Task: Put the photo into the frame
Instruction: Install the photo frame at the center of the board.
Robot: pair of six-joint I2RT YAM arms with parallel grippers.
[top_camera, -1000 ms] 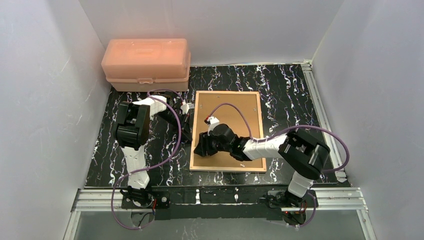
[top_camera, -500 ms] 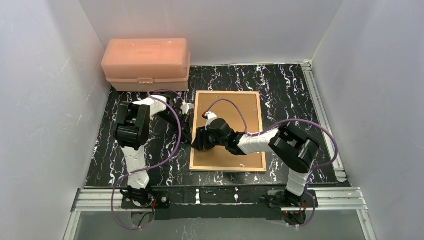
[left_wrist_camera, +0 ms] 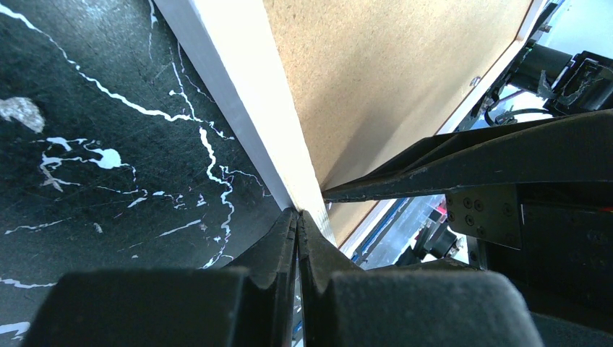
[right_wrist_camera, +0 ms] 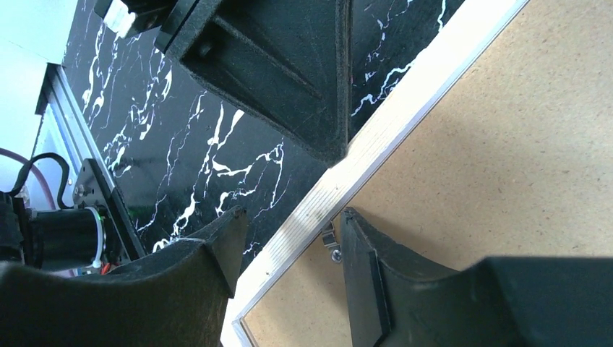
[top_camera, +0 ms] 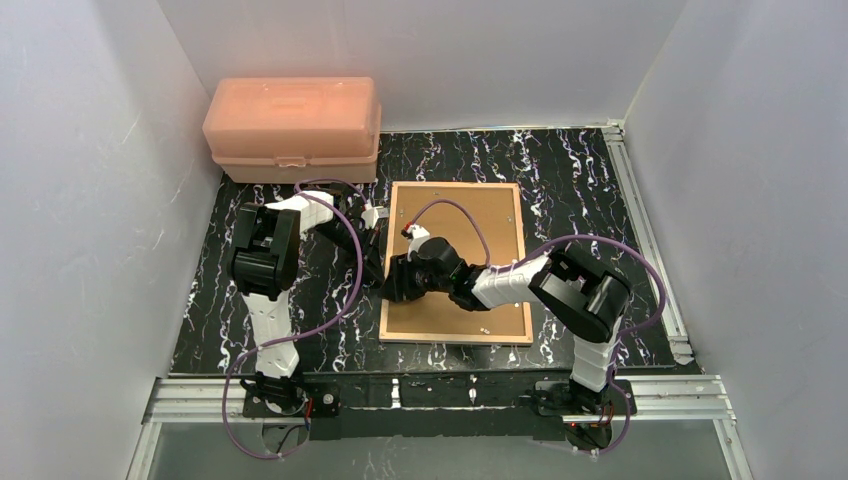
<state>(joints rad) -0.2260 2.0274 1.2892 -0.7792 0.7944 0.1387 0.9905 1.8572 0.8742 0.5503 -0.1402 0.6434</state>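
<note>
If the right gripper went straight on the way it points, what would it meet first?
The wooden rim of the frame, which lies between the open fingers of the right gripper. Just beyond, the left gripper, shut, rests at that rim, though depth is unclear.

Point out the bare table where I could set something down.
The widest bare table lies right of the frame, up to the side rail, toward the far end. A narrower strip runs beyond the frame to the back wall, right of the pink box. Crowded: the frame's left edge, where the left gripper and right gripper meet.
</note>
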